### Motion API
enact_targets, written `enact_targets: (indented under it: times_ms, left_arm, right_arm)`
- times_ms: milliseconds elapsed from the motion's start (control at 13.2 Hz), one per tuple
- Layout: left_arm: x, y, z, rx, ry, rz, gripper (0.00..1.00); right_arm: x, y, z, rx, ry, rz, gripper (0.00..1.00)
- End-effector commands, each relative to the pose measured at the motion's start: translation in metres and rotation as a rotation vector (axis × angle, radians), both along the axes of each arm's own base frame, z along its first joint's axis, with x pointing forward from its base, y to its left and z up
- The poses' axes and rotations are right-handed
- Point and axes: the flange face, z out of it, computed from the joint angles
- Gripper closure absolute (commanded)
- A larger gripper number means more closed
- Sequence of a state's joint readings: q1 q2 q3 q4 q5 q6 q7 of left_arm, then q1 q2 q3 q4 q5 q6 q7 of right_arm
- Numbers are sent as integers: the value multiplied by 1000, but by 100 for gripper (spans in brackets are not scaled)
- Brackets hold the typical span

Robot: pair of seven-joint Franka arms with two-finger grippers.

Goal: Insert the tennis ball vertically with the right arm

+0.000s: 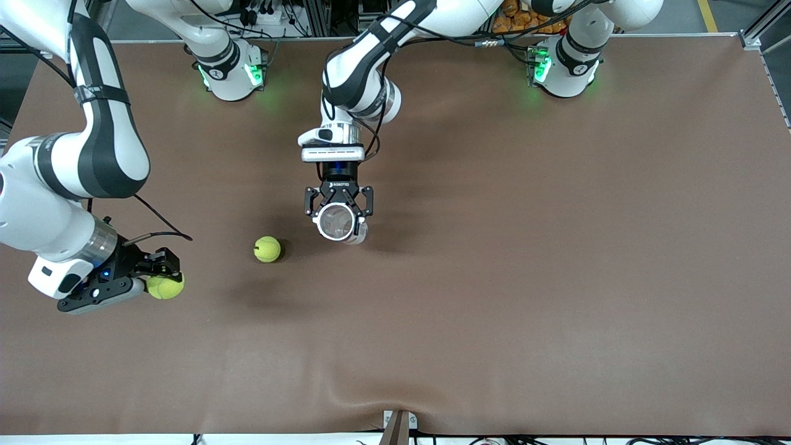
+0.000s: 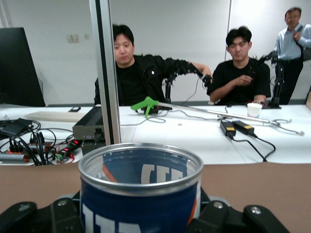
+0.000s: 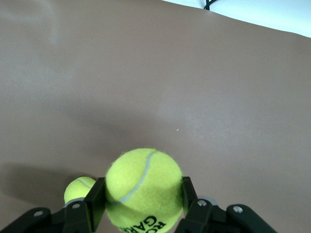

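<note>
1. The left gripper (image 1: 337, 217) is clamped on the can (image 1: 337, 222), mouth upward over the table's (image 1: 556, 247) middle, so a ball can drop in.
2. The right gripper (image 1: 162, 272) squeezes a ball (image 1: 165, 287) over the right arm's end, ready to carry.
3. A spare ball (image 1: 267, 249) lies beside the can.

We see a robotics lab. Two white robot arms (image 1: 80, 154) are bolted along one edge of a table covered in brown cloth (image 1: 556, 247). Near it stands a white bench (image 2: 194, 131) strewn with cables, power strips (image 2: 68, 148) and adapters, where two seated men (image 2: 131, 68) and one standing man (image 2: 293, 43) watch against plain white walls.
</note>
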State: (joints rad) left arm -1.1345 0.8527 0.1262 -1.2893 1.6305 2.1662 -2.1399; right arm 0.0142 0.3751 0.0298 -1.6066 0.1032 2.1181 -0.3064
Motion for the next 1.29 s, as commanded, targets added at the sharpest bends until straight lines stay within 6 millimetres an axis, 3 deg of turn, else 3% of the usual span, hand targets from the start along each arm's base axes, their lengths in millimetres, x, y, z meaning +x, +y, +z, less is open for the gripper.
enact_targets:
  times_ms: [0,756,1210]
  left_arm:
    - [-4,-1,-12,-21,-94,11,26]
    - [-14,3,-61,-46,-242,46,26]
    - [-16,7,-80,-43,-274,43,26]
  right_arm:
    - [-4,-2,7,13,-1,7,88]
    - [-4,-4,7,13,0,6,88]
    - [-5,-5,4,15,5,2,88]
